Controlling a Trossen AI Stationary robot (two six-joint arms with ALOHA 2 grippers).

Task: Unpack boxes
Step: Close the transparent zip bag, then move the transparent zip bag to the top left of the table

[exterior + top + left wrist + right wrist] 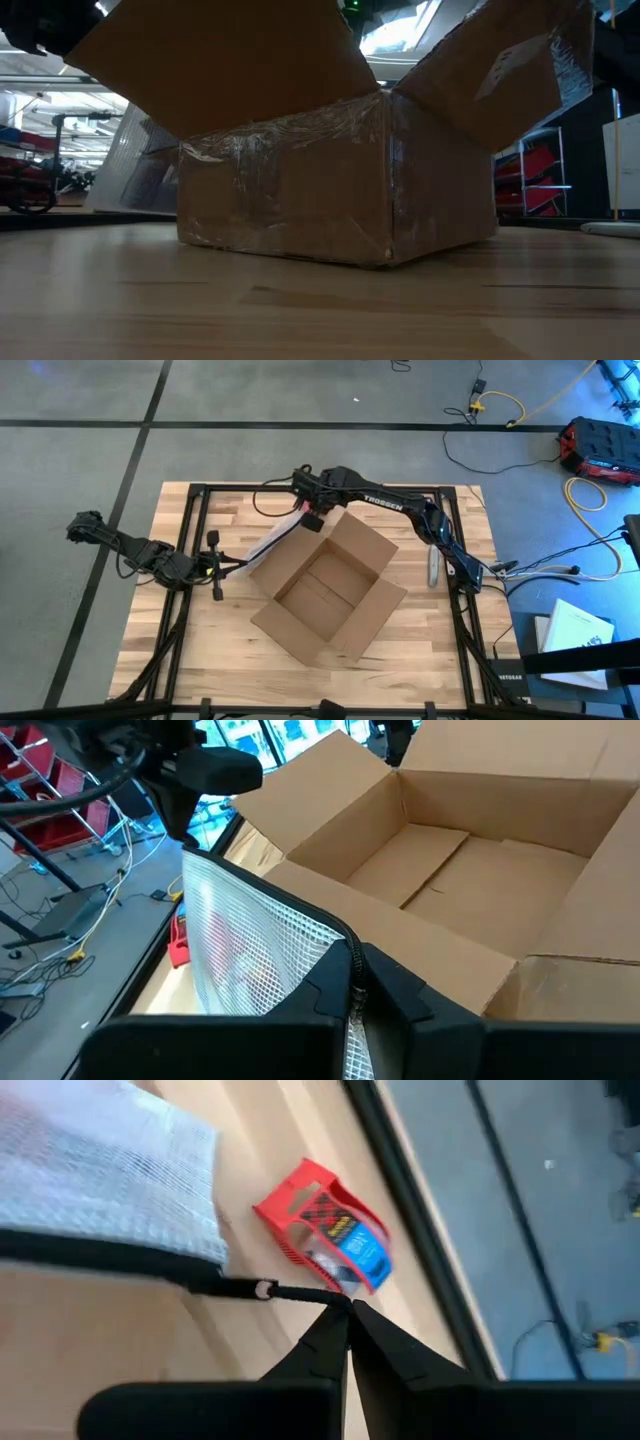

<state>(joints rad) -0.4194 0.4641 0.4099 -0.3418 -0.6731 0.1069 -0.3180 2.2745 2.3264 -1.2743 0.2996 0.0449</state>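
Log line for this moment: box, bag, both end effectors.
box: open, empty, upright on table | bag: outside box, pinched by left end effector | right end effector: shut on bag's black edge, beside tape dispenser

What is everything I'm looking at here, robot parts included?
cardboard box: one, brown, flaps open, middle of the table, empty as far as the inside shows.
plastic bag: one, clear and silvery with a dark edge, on the left arm's side of the box, its edge clamped in the left hand.
tape dispenser: one, red and blue, on the table beside the bag.
table: one, light wood with a black frame.
cables: several, yellow and black, on the grey floor.
left hand: one, dark, shut on the bag's edge.
right hand: one, dark, shut on the bag's edge, near the dispenser.
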